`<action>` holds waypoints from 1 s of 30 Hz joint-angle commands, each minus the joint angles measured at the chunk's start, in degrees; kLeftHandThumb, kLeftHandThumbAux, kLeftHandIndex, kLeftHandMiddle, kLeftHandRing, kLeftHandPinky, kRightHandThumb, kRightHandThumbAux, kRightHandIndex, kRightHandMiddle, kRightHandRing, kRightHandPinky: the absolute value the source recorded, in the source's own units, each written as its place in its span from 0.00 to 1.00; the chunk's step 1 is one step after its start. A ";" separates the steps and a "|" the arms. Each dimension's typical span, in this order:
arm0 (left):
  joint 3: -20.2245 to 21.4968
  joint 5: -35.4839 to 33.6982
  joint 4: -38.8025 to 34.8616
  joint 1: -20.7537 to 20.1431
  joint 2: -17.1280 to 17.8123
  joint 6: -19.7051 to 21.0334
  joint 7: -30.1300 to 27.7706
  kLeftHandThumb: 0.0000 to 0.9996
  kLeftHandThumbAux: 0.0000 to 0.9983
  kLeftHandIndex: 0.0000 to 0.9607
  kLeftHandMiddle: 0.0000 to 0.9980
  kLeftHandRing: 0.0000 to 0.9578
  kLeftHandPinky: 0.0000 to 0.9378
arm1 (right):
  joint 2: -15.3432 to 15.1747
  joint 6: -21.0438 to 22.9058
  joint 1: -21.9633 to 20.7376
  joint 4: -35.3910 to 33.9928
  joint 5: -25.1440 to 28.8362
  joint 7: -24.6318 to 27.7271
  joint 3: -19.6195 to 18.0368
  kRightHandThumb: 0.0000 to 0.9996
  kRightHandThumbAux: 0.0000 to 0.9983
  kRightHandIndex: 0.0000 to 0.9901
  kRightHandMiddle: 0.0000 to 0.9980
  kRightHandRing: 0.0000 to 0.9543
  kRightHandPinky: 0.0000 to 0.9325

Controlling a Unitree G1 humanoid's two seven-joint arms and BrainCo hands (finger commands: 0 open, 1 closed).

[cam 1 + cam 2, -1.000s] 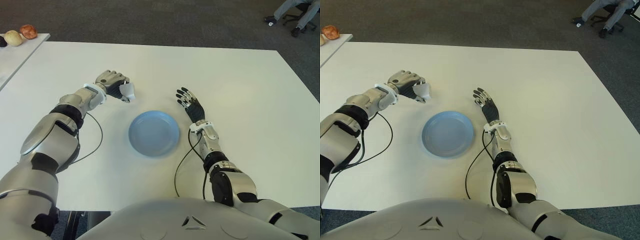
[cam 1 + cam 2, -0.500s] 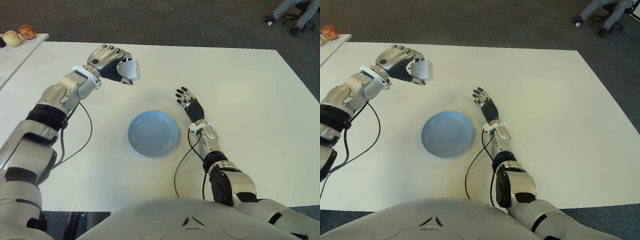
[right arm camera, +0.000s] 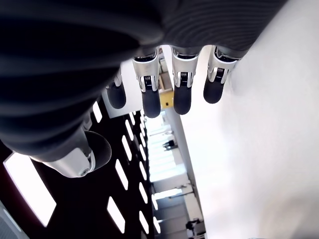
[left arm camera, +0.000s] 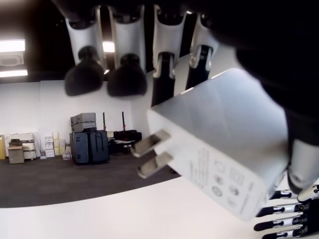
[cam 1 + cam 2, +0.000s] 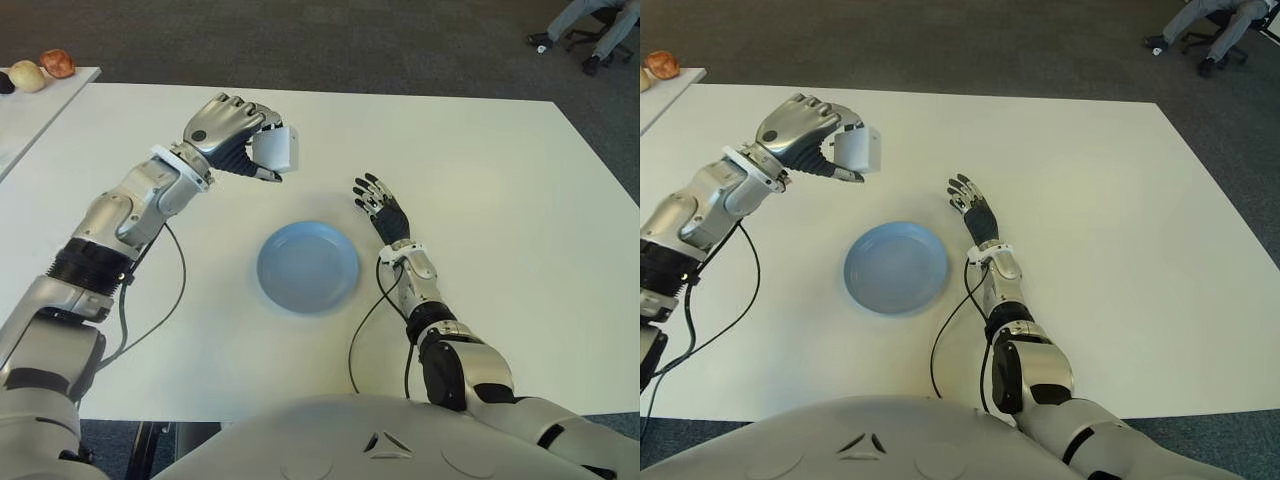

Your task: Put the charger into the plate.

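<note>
My left hand is raised above the white table, behind and to the left of the blue plate. Its fingers are curled around a white cube-shaped charger, whose two metal prongs show in the left wrist view. The charger hangs in the air, short of the plate's far-left rim. The plate holds nothing. My right hand shows flat just right of the plate, fingers spread and holding nothing.
A second white table at the far left carries small round objects. A seated person's legs and an office chair show at the far right on the dark carpet. Black cables trail from both wrists.
My left hand has lifted the charger off the table and carried it rightward toward the plate. The right hand has not moved.
</note>
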 commanded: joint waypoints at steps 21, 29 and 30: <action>-3.74 5.45 -7.16 8.38 -5.63 -0.96 -7.97 0.86 0.67 0.42 0.54 0.87 0.82 | 0.95 4.58 3.10 5.34 0.47 -0.73 -0.40 0.00 0.57 0.08 0.14 0.10 0.06; -6.68 9.42 -4.97 8.40 -6.75 -1.86 -8.63 0.86 0.67 0.42 0.55 0.86 0.80 | 1.22 4.26 3.13 5.20 0.40 -0.84 -0.31 0.00 0.57 0.08 0.14 0.10 0.07; -6.82 9.59 -4.83 8.47 -6.80 -1.84 -8.74 0.86 0.67 0.42 0.55 0.86 0.80 | 1.28 4.20 3.17 5.13 0.38 -0.89 -0.29 0.00 0.57 0.08 0.14 0.10 0.07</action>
